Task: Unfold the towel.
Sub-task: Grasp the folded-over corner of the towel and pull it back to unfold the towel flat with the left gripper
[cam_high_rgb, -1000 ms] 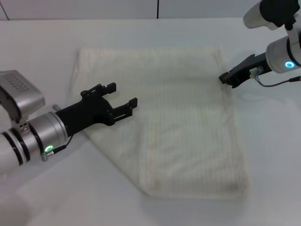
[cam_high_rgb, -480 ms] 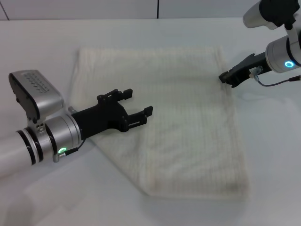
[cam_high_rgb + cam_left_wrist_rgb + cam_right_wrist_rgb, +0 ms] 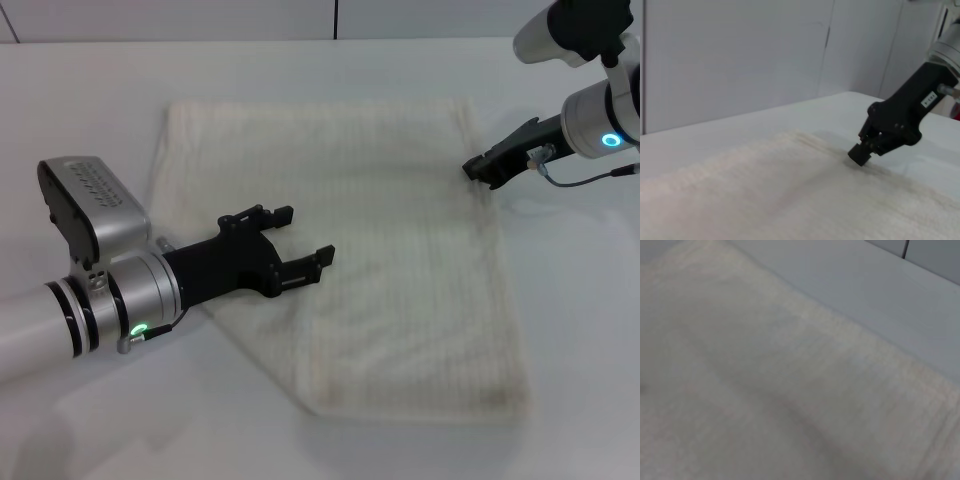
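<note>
Towel (image 3: pixel 350 240) lying folded flat on the table (image 3: pixel 90 110) looks soft, light and limp, so my left gripper (image 3: pixel 300 240), jaws apart above it, should pinch a hemmed edge while my right gripper (image 3: pixel 478 168) sits closed at its far side.

White table (image 3: pixel 90 120) carrying one cream-white towel (image 3: pixel 400 250).
The towel lies flat on the tabletop, spread from near the far edge toward the near edge, right of centre; its near left corner is cut off in a slanting edge.
</note>
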Robot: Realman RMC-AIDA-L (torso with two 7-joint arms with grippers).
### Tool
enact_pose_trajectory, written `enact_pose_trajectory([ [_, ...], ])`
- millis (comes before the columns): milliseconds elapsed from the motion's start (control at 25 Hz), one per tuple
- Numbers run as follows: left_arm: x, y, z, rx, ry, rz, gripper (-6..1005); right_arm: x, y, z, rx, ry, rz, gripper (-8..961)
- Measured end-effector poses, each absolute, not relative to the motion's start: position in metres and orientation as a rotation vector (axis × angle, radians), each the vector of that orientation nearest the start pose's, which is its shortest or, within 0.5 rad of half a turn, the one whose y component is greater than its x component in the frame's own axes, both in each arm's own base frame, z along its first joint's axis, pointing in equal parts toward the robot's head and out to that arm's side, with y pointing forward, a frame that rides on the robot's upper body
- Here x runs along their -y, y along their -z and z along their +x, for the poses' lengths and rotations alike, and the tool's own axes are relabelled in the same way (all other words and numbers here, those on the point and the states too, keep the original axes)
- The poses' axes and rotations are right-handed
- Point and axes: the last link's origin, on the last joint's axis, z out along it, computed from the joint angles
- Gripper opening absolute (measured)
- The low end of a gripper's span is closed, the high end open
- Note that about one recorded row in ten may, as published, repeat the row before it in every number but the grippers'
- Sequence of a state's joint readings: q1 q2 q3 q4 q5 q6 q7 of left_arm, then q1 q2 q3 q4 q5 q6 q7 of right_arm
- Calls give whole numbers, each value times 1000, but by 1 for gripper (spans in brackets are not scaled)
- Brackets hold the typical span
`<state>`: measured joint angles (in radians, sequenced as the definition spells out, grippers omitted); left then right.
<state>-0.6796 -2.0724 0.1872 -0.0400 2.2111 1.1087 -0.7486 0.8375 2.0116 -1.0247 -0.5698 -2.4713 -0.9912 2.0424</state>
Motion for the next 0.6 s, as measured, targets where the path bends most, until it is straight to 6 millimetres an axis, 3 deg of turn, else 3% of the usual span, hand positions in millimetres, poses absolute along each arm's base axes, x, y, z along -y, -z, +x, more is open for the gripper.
enact_pose_trajectory([
  [600,-319,110,-266,563,627,-2609,812,-428,22,249,-845,212,-2511,-1],
])
